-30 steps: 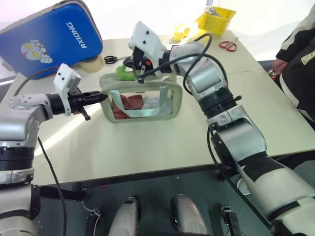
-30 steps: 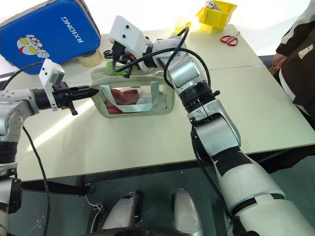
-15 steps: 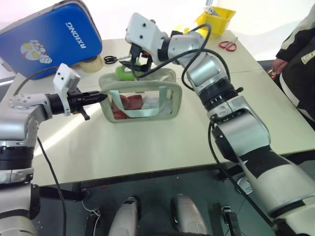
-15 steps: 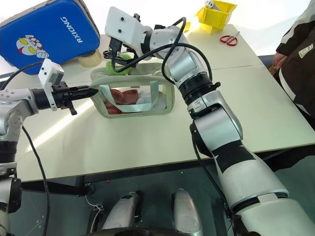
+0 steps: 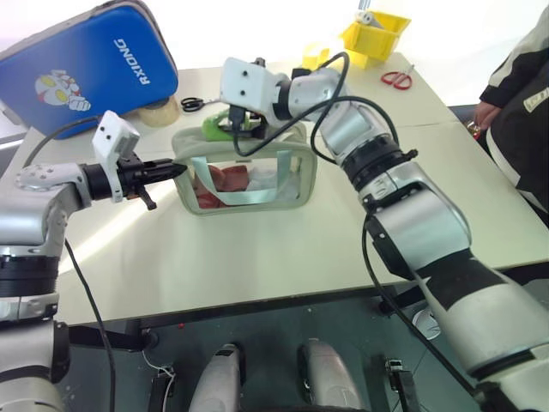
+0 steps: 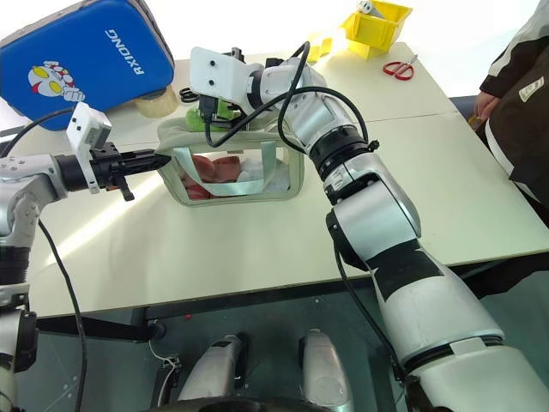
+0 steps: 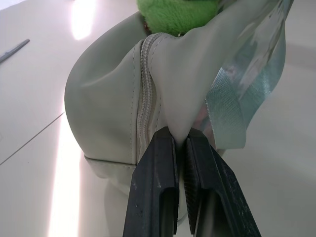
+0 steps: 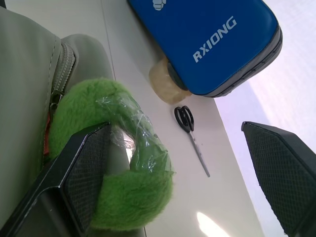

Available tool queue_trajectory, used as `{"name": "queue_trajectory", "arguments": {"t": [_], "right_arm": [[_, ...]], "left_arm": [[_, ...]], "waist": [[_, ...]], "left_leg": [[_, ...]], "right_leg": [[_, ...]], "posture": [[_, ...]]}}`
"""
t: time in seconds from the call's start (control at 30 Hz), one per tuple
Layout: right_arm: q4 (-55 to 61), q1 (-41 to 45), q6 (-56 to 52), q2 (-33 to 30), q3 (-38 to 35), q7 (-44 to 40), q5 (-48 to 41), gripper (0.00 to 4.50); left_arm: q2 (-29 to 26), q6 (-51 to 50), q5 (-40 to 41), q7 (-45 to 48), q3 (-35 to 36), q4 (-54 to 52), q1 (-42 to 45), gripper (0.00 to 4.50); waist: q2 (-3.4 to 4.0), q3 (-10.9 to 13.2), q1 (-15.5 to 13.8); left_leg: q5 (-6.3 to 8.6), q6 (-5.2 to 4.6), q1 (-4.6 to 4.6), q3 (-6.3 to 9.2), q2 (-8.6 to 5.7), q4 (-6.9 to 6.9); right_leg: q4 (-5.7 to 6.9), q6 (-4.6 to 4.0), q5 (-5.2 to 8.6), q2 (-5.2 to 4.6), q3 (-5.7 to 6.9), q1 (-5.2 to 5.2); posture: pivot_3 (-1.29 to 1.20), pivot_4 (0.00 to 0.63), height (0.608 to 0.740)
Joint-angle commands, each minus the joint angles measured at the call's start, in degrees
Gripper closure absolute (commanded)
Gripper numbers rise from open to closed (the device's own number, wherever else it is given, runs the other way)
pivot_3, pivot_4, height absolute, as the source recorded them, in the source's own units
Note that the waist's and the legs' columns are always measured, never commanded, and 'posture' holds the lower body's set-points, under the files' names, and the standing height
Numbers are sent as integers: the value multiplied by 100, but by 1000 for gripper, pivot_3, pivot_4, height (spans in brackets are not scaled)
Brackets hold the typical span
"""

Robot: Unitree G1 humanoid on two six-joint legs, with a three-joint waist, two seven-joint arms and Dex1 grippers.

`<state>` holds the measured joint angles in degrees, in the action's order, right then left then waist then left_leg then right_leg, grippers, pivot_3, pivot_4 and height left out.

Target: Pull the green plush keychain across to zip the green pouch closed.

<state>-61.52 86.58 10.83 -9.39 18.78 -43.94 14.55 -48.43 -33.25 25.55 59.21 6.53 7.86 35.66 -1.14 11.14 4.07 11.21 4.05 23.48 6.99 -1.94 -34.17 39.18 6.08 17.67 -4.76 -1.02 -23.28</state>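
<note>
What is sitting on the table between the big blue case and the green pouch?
A tape roll and black-handled scissors lie between the blue case and the green pouch, seen from the head.

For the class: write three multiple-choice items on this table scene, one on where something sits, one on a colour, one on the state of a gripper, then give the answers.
1. Where does the green plush keychain sit?
A. at the top of the green pouch, by its zipper
B. inside the yellow bin
C. on the blue case

2. What colour are the handles of the scissors near the yellow bin?
A. black
B. red
C. white

3. How is the left gripper set?
A. wide open above the table
B. shut on the scissors
C. fingers shut on the end of the green pouch

Answers: 1 A, the right wrist view shows the plush beside the zipper on the pouch's top. 2 B, the head views show red handles. 3 C, the left wrist view shows both fingers pinching the pouch's fabric.
</note>
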Motion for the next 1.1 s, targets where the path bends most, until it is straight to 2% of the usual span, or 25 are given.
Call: {"name": "queue_trajectory", "arguments": {"t": [0.03, 0.13, 0.3, 0.33, 0.5, 0.67, 1.1], "right_arm": [[-90, 238, -67, 45, -141, -37, -50, 333], [-146, 251, -120, 41, -199, -95, -106, 1399], [-113, 218, -199, 18, -313, -173, -153, 4059], [-94, 209, -211, 14, -331, -183, -162, 4432], [300, 25, -512, -186, -532, -553, -417, 4432], [1071, -297, -945, -644, -729, -702, -558, 4432], [2882, -1633, -2416, -1909, -1289, -186, -710, 4432]], "left_arm": [[-74, 28, 36, -37, 204, -131, 3, 4500], [-69, 51, 23, -55, 199, -84, 37, 4500], [-64, 57, 22, -75, 185, -79, 60, 4500], [-64, 57, 22, -78, 185, -81, 62, 4500], [-68, 67, 12, -85, 181, -70, 81, 4500], [-62, 95, -7, -84, 169, -39, 106, 4500], [-59, 125, -50, 21, 81, 125, 271, 4500]], "waist": [[0, 0, 0], [0, 0, 1], [0, 0, 0], [0, 0, -1], [0, 0, -2], [0, 0, -4], [1, 1, -6]], "left_leg": [[0, 0, 0, 0, 0, 0], [0, 0, 0, 0, 0, 0], [0, 0, 0, 0, 0, 0], [0, 0, 0, 0, 0, 0], [0, 0, 0, 0, 0, 0], [0, 0, 0, 0, 0, -1], [0, -1, 1, -4, -1, -1]], "right_leg": [[0, 0, 0, 0, 0, 0], [0, 0, 0, 0, 0, 0], [0, 0, 0, 0, 0, 0], [0, 0, 0, 0, 0, 0], [0, 0, 0, 0, 0, 0], [0, 0, 0, 0, 0, 0], [-1, 0, 0, -1, -1, 1]], "posture": [[0, 150, 740], [0, 150, 740], [0, 150, 740], [0, 150, 740], [0, 150, 740], [0, 150, 740], [0, 150, 740]]}}
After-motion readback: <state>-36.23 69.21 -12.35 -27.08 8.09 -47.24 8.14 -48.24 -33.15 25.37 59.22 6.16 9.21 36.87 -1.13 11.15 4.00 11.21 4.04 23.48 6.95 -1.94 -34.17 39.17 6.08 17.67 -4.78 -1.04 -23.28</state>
